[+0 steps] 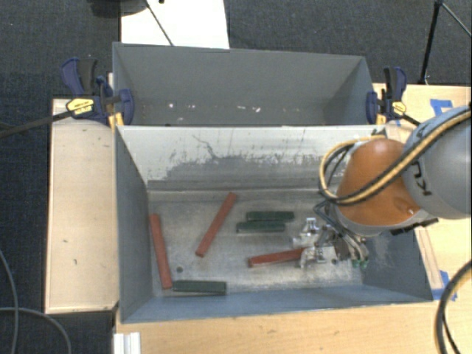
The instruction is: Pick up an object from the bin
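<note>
My gripper (pixel 316 248) is low in the right part of the bin, under the orange cover. A red-brown flat stick (pixel 276 258) lies almost level on the floor, and its right end reaches the gripper's metal tip. Just above that stick, two dark green bars (pixel 264 222) lie side by side, left of the gripper.
A second red-brown stick (pixel 216 224) lies slanted in the middle of the bin. A third (pixel 160 251) runs along the left wall. One more dark green bar (pixel 199 288) rests by the front wall at the left.
</note>
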`<state>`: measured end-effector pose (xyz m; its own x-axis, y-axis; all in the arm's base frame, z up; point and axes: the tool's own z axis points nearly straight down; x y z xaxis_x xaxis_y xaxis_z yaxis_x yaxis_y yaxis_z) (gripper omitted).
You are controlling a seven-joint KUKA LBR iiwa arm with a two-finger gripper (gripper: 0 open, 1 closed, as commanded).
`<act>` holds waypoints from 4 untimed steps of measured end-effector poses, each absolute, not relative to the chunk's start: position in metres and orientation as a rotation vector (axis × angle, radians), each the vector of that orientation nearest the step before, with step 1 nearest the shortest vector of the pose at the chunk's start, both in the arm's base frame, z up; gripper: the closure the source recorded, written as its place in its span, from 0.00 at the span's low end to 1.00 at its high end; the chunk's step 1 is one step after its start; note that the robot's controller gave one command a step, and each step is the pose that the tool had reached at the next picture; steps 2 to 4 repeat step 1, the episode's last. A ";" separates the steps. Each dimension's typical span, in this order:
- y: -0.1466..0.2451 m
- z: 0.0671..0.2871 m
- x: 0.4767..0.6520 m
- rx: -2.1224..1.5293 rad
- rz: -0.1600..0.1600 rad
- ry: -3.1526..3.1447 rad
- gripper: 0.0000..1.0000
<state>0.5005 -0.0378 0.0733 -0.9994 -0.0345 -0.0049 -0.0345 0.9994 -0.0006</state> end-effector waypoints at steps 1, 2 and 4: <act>-0.029 0.268 0.509 -0.120 -0.001 3.128 1.00; -0.029 0.268 0.509 -0.120 -0.001 3.128 1.00; -0.029 0.268 0.509 -0.120 -0.001 3.128 1.00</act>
